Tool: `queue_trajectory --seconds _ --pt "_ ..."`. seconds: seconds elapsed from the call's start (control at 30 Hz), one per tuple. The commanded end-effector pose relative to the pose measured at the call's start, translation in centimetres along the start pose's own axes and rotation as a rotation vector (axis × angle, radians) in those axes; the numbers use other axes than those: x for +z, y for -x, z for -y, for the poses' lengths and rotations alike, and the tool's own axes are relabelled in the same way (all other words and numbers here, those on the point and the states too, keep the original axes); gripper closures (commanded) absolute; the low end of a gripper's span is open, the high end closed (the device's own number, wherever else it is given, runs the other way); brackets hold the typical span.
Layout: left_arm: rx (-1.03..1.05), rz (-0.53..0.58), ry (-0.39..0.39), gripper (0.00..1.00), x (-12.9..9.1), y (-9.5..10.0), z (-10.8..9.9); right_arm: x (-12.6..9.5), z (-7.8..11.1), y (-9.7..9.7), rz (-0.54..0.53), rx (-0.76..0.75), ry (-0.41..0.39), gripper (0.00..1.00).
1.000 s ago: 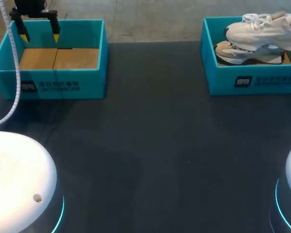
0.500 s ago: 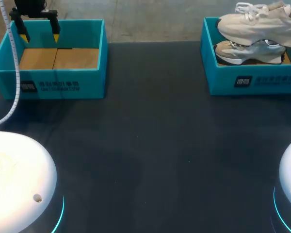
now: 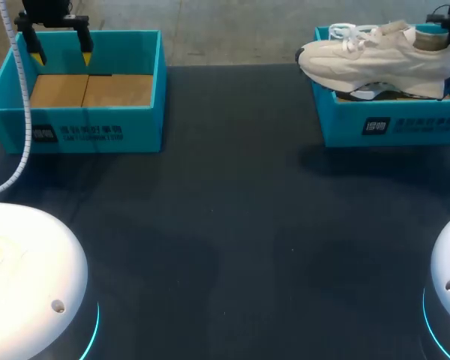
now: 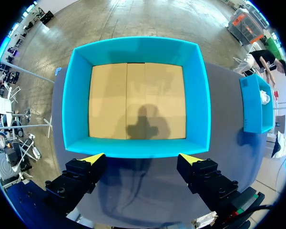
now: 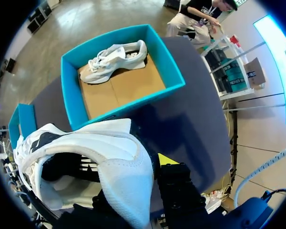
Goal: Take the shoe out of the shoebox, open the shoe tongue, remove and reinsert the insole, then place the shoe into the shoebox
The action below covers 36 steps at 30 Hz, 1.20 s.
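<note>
1. The jaws of the right gripper (image 5: 150, 174) were clamped on the heel collar of the shoe (image 3: 375, 60). One yellow tip showed outside the heel. The other was hidden, probably inside the opening.
2. The jaws of the left gripper (image 3: 61, 52) stood wide and empty, hanging over the far wall of the left shoebox (image 3: 90, 131), which held only its cardboard floor.
3. The shoe hung in the air above the right shoebox (image 3: 390, 124), clear of its rim, with the toe past the box's inner wall and out over the table (image 3: 232, 225).
4. Key relation: the long axis ran across the table, heel at the right gripper and toe pointing toward the left arm's side. The opening faced up.
5. The right arm had the shoe. The left gripper was well apart, on the other side of the table, so my read is that it has to cross over before it can work the tongue.
6. Shoe look: off-white runner, white laces (image 3: 352, 34) loosely tied, thick pale sole with dark patches, tan lining at the collar.
7. A second shoe (image 5: 114, 59) lay on its side inside the right shoebox, under the lifted one.
</note>
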<state>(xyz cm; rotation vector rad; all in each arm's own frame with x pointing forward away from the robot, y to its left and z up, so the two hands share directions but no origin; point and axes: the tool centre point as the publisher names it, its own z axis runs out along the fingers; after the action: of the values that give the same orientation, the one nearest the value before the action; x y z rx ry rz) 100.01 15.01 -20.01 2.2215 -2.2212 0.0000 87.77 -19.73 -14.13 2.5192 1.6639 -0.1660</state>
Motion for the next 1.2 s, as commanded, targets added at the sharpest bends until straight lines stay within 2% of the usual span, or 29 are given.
queue_trajectory --seconds 0.03,0.27,0.37,0.5,0.9,1.2 --pt "0.000 0.000 0.000 0.00 0.0 0.0 0.0 -0.1 0.5 0.4 -0.010 0.001 0.029 1.00" --pt "0.000 0.000 0.000 0.00 0.0 0.0 0.0 -0.1 0.5 0.4 -0.010 0.001 0.029 1.00" --pt "0.000 0.000 0.000 0.00 0.0 0.0 0.0 -0.5 1.3 -1.2 0.007 0.010 0.038 1.00" --pt "0.000 0.000 0.000 0.00 0.0 0.0 0.0 -0.4 3.9 -2.4 0.011 0.015 0.027 1.00" --pt "0.000 0.000 0.000 0.00 0.0 0.0 0.0 0.8 14.4 -5.1 -0.019 0.052 0.072 1.00" --pt "0.000 0.000 0.000 0.00 0.0 0.0 0.0 3.9 19.4 -9.2 -0.013 0.021 0.007 1.00"
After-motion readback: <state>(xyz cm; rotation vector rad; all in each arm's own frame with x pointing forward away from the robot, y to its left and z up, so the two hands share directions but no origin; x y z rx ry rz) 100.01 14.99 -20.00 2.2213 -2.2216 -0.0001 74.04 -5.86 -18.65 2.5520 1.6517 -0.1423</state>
